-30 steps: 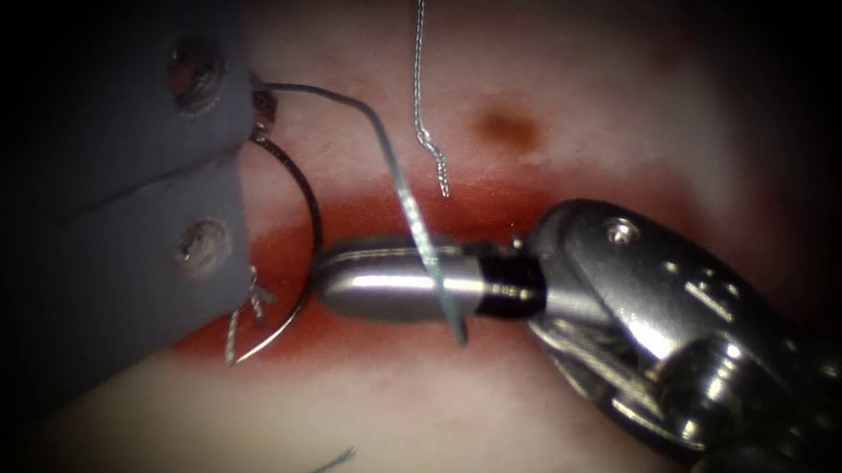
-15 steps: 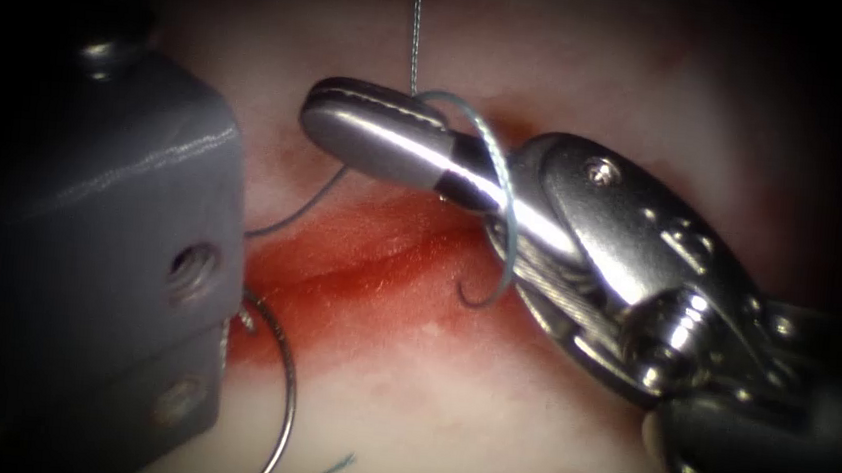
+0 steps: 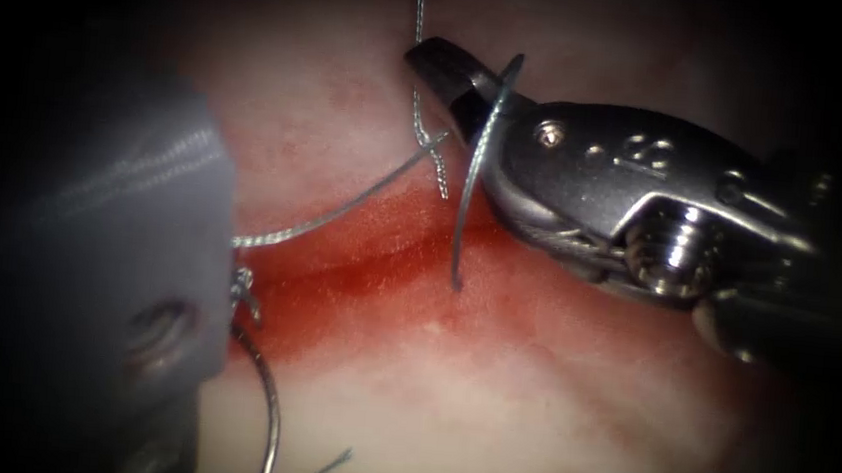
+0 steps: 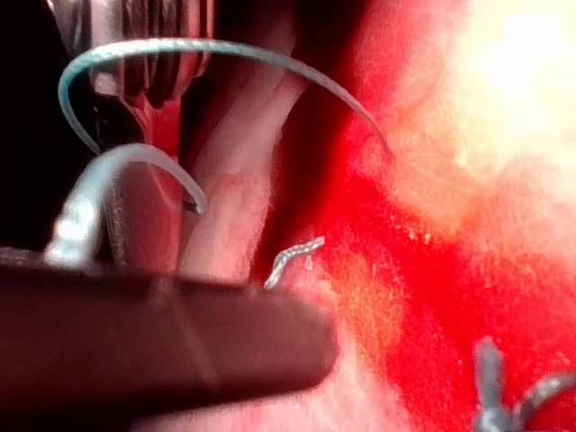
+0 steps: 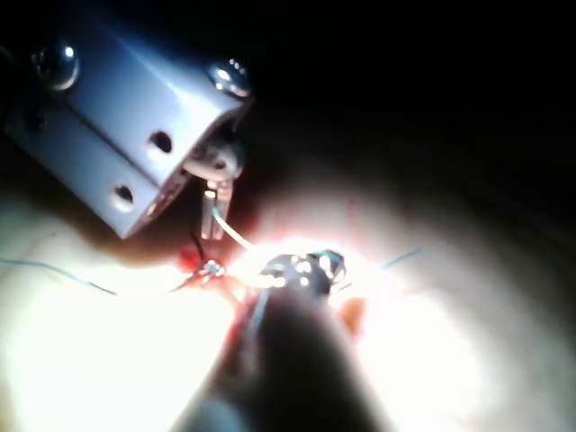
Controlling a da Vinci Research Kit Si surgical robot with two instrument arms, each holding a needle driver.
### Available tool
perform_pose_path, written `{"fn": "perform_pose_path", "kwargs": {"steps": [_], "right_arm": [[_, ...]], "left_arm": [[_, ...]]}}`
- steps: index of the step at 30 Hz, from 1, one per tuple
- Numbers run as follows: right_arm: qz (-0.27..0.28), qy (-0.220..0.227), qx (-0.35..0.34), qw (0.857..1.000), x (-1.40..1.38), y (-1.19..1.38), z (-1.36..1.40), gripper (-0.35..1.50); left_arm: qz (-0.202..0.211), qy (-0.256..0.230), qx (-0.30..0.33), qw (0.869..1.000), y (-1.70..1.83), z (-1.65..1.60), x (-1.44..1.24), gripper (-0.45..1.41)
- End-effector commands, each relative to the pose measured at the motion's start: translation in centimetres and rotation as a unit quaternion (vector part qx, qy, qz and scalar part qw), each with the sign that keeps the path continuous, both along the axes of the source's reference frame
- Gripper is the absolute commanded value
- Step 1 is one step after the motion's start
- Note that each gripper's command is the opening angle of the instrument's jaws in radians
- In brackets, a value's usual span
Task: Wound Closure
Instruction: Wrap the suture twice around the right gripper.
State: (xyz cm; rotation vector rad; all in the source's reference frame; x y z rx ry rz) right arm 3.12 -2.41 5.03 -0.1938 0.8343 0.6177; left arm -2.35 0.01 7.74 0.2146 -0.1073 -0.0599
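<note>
Around the right tool [image 3: 444, 68], jaws closed with thread [image 3: 476, 171] looped over them, lies red fluid [image 3: 357, 282] on the tissue [image 3: 528, 405]; the needle [image 3: 271, 425] curves below-left beside the left tool [image 3: 137, 274], whose jaw state is indeterminate.

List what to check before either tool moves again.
1. Thread loop over the right tool: ok, it wraps round the shut jaws, which grip nothing.
2. Loop's free end: ok, it hangs onto the red fluid along the cut.
3. Braided thread end near the right tool's tip: ok, just beside it.
4. Needle out of the tissue: cannot tell, its tip is hidden; the curve sits at the cut's left end.
5. Left tool's hold: cannot tell.
</note>
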Motion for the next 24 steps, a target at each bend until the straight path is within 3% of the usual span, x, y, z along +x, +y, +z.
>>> {"fn": "perform_pose_path", "kwargs": {"steps": [1,5,6,10,12,18,21,24], "right_arm": [[-0.039,0.001,-0.002,0.999,0.13,0.1,-0.02,-0.35],[-0.134,0.003,0.001,0.991,0.13,0.07,0.04,-0.35],[-0.194,0.013,-0.006,0.981,0.14,0.05,0.05,-0.35],[-0.303,0.086,-0.004,0.949,0.13,0.02,0.02,-0.35],[-0.373,0.125,-0.009,0.919,0.13,-0.04,-0.03,-0.35],[-0.416,0.231,0.011,0.88,0.17,-0.15,-0.04,-0.35],[-0.416,0.295,0.036,0.859,0.28,-0.25,-0.05,-0.35],[-0.413,0.332,0.056,0.846,0.39,-0.35,-0.04,-0.35]], "left_arm": [[-0.003,-0.008,-0.013,1.0,0.16,-0.08,-0.04,-0.45],[0.001,-0.041,-0.05,0.998,0.36,-0.26,-0.03,-0.45],[0.008,-0.05,-0.083,0.995,0.48,-0.33,-0.01,-0.45],[0.0,-0.065,-0.139,0.988,0.69,-0.39,0.06,-0.45],[-0.009,-0.096,-0.171,0.981,0.79,-0.28,0.1,-0.45],[-0.022,-0.147,-0.158,0.976,0.77,-0.07,-0.01,-0.45],[-0.028,-0.153,-0.151,0.976,0.77,-0.04,-0.07,-0.45],[-0.028,-0.152,-0.151,0.976,0.75,0.01,-0.1,-0.45]]}}
